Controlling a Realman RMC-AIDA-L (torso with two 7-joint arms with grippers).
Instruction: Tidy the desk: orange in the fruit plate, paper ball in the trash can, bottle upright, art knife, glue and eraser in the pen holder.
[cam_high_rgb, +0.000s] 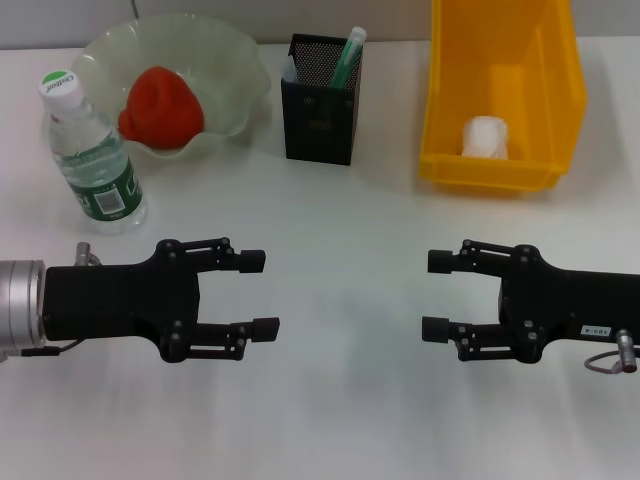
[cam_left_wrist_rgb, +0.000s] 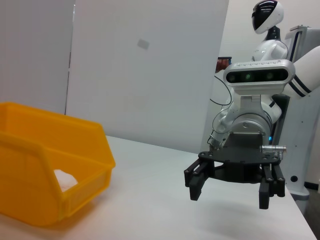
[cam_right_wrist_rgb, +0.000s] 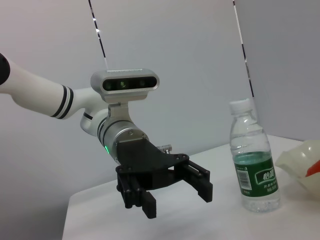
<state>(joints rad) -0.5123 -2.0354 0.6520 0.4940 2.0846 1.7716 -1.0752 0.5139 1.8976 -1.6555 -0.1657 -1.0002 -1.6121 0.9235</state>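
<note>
The orange (cam_high_rgb: 160, 105) lies in the pale green fruit plate (cam_high_rgb: 235, 60) at the back left. In front of the plate the bottle (cam_high_rgb: 95, 155) stands upright with its cap on. The black mesh pen holder (cam_high_rgb: 318, 115) holds the green art knife (cam_high_rgb: 348, 55) and the grey glue (cam_high_rgb: 290, 68). The eraser is hidden from view. A white paper ball (cam_high_rgb: 486, 137) rests inside the yellow trash can (cam_high_rgb: 545, 80). My left gripper (cam_high_rgb: 262, 294) and right gripper (cam_high_rgb: 435, 295) hover open over the near table, facing each other, both holding nothing.
The right wrist view shows the left gripper (cam_right_wrist_rgb: 177, 201) beside the bottle (cam_right_wrist_rgb: 254, 160) and the plate's edge (cam_right_wrist_rgb: 297, 157). The left wrist view shows the right gripper (cam_left_wrist_rgb: 229, 196) and the trash can (cam_left_wrist_rgb: 75, 150) with the paper ball (cam_left_wrist_rgb: 65, 178).
</note>
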